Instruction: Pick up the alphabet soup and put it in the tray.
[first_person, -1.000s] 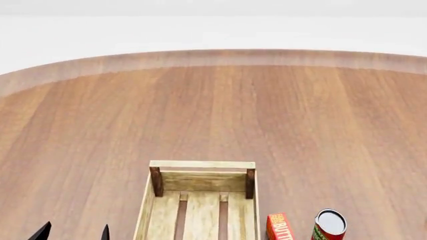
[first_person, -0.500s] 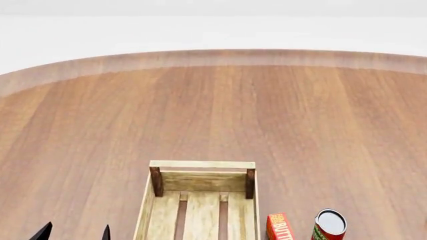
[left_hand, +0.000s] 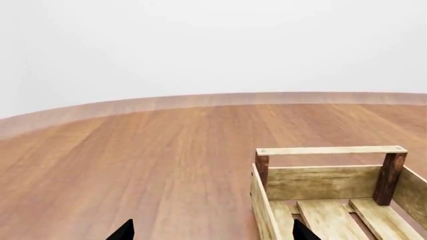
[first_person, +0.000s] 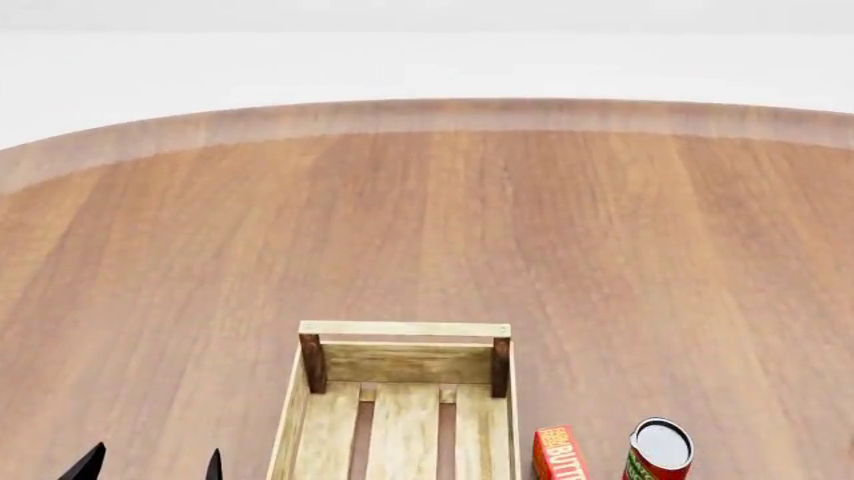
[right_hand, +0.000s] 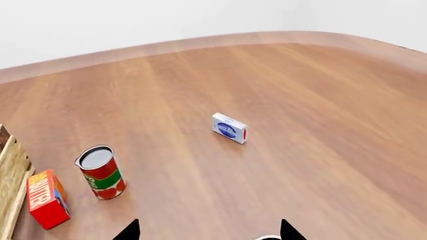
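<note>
Soup (right_hand: 270, 237) only a white sliver at right-wrist frame bottom; likely rigid, light, slick can, grip mid-wall; both jaws spread wide, empty.

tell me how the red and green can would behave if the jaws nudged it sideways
The red and green can stands upright and is taller than wide, so a high nudge would probably tip it. Once down, its round body would likely roll. The nearby red box might stop it.

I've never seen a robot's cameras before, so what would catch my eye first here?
Probably the light-wood tray at the near edge of the big round wooden table, empty as far as shown. Just to its right stand a red box and a red-and-green can; a small blue-and-white box lies farther out.
</note>
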